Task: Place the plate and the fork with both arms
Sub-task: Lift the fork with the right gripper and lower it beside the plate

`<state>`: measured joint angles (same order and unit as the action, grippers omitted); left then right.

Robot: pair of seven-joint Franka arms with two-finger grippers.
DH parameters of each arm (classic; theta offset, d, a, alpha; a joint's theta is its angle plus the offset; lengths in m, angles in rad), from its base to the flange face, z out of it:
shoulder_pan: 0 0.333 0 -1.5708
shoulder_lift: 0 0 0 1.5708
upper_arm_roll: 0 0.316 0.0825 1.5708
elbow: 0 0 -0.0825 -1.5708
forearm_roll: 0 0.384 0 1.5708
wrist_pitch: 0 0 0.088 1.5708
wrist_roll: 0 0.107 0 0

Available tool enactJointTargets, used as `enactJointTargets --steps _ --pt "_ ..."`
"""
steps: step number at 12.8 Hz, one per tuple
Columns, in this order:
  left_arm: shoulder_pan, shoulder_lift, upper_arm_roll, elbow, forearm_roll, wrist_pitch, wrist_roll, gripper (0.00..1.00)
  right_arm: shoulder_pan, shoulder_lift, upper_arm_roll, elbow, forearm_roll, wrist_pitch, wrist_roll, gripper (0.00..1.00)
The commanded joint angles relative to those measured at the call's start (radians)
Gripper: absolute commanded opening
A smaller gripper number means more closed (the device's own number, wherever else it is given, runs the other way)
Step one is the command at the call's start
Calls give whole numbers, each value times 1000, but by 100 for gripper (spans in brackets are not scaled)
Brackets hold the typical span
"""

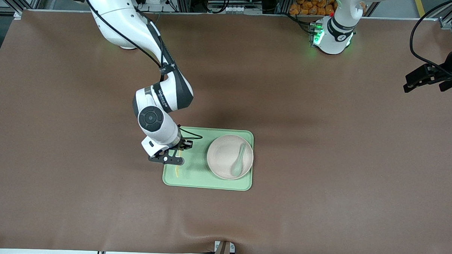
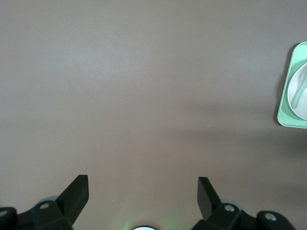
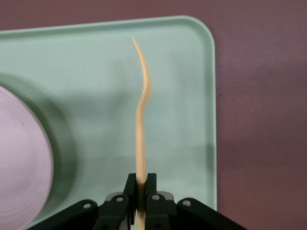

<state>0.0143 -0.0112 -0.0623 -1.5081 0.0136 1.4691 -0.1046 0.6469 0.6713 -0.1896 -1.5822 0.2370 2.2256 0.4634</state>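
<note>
The speckled off-white plate sits on the pale green tray, at the part toward the left arm's end. My right gripper hangs over the tray beside the plate, shut on the pale yellow fork. In the right wrist view the fork runs edge-on from the shut gripper out over the tray, with the plate alongside. My left gripper waits open over the table's end by the left arm. Nothing lies between the fingers of that gripper.
A pale green spoon lies in the plate. In the left wrist view the tray with the plate shows some way off over bare brown table. A metal clamp sticks up at the table's front edge.
</note>
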Motion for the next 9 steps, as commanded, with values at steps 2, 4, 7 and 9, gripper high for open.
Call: enactJointTargets --steps 2,4,7,9 --pt "3 -16 1 -12 -3 0 20 100 3 22 4 -16 90 42 15 0" --pt "3 -13 1 -12 -1 0 20 100 13 37 4 -15 88 49 12 0" --pt "4 -10 1 -15 -1 0 20 100 25 62 4 -15 88 84 12 0" --pt "4 -9 2 -14 -1 0 20 100 23 65 4 -16 88 88 12 0"
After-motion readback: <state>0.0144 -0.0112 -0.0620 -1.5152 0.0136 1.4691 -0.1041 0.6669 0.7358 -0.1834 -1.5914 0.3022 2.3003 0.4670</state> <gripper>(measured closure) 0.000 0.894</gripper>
